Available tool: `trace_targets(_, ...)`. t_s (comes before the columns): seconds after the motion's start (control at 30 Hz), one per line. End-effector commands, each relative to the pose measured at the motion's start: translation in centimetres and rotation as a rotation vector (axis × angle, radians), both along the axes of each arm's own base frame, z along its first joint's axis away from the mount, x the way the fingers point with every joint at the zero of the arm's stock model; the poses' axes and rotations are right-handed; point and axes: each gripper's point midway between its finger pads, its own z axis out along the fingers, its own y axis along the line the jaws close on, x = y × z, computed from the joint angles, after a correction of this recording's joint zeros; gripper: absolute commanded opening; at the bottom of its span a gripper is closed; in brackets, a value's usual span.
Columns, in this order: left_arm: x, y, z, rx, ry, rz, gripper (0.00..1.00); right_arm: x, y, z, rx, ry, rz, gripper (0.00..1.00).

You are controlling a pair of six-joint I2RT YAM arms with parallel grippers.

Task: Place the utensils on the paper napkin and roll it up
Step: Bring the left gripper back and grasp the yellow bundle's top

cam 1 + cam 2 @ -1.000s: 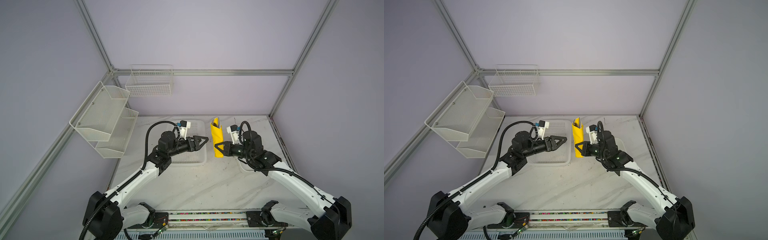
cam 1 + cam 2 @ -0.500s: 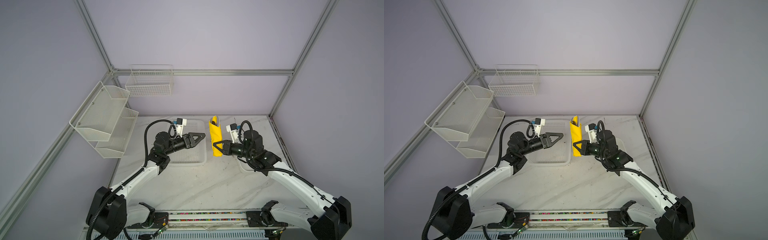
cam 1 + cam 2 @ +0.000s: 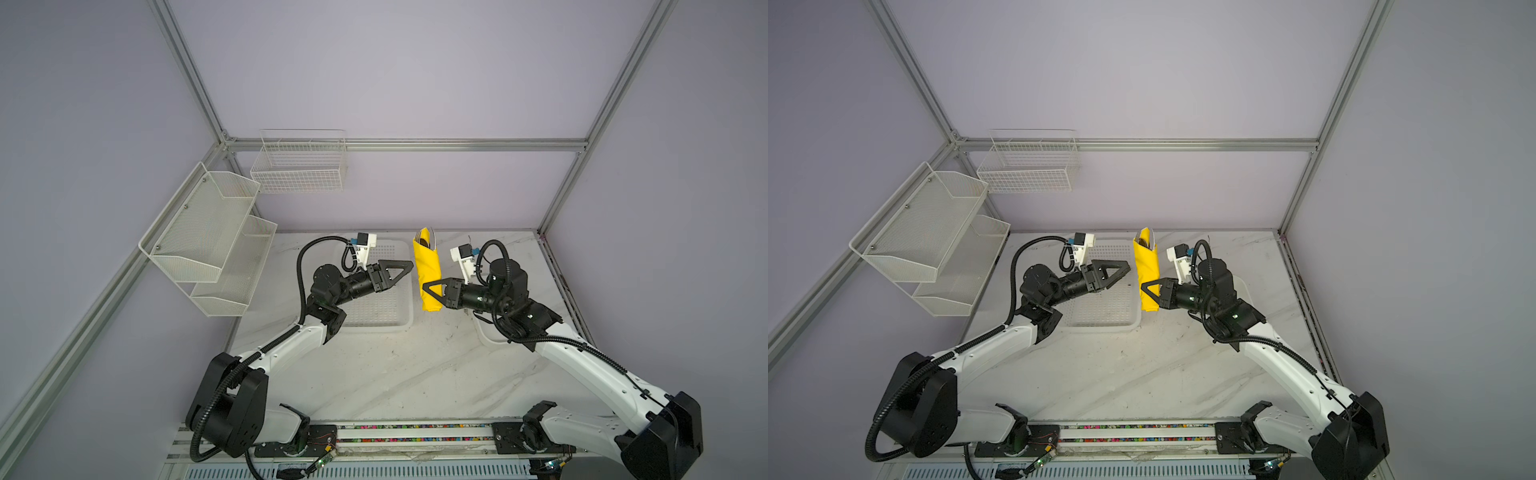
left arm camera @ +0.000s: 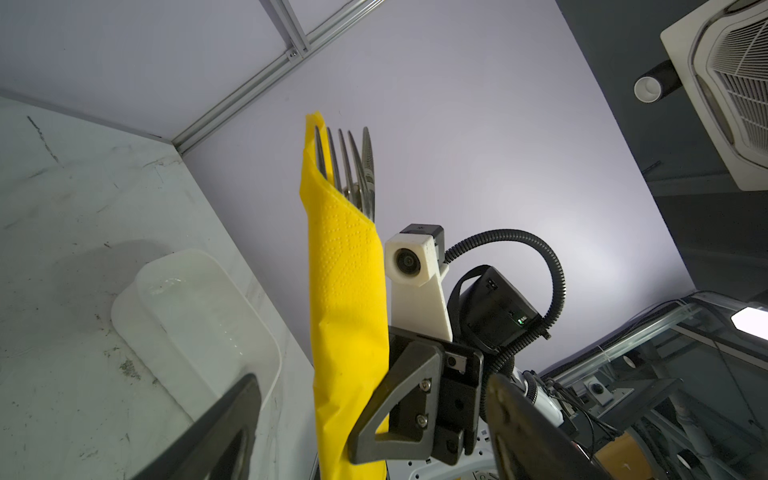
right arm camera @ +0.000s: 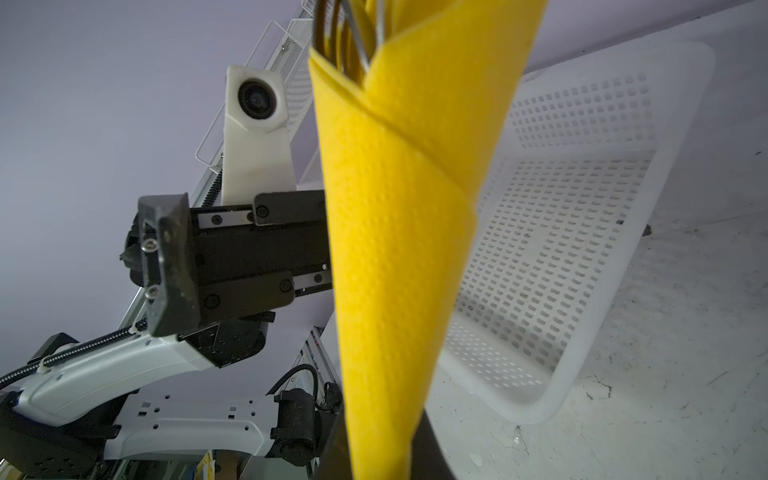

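The paper napkin (image 3: 428, 270) (image 3: 1147, 274) is a yellow roll held upright above the table. The utensils are wrapped inside it. Only fork tines and another silver tip (image 4: 345, 166) (image 5: 349, 25) stick out of its top end. My right gripper (image 3: 427, 291) (image 3: 1145, 289) (image 5: 380, 457) is shut on the roll's lower part. My left gripper (image 3: 409, 268) (image 3: 1128, 268) (image 4: 372, 380) stands open just left of the roll at mid height. Nothing is between its fingers. I cannot tell whether its tips touch the paper.
A white perforated basket (image 3: 399, 320) (image 5: 582, 249) lies under the left gripper. A white plastic tray (image 3: 486, 336) (image 4: 195, 316) sits under the right arm. Mesh shelves (image 3: 208, 237) hang on the left wall and a wire basket (image 3: 299, 166) on the back wall.
The left gripper has risen a little and edged closer to the roll, still open. The right gripper and the roll have also risen a little.
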Motion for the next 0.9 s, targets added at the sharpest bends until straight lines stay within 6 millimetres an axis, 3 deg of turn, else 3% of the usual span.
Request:
trace_targets(0.0, -1.3, -0.1, 1.2, -0.052, -0.058, -0.058, 0.84, -0.6, 0.8, 2.2, 0.076, -0.06, 0.06, 0.05)
trace_targets(0.1, -0.5, -0.7, 0.0, -0.036, -0.03, -0.066, 0.83, -1.0, 1.1, 2.7, 0.11, -0.063, 0.09, 0.05)
trace_targets(0.37, 0.0, -1.6, 0.5, -0.018, -0.061, -0.068, 0.77, -1.8, 1.5, 3.0, 0.142, -0.06, 0.149, 0.06)
trace_targets(0.87, -1.8, -2.0, 1.5, -0.037, -0.108, -0.109, 0.44, -2.3, 1.9, 2.9, 0.174, -0.053, 0.192, 0.07)
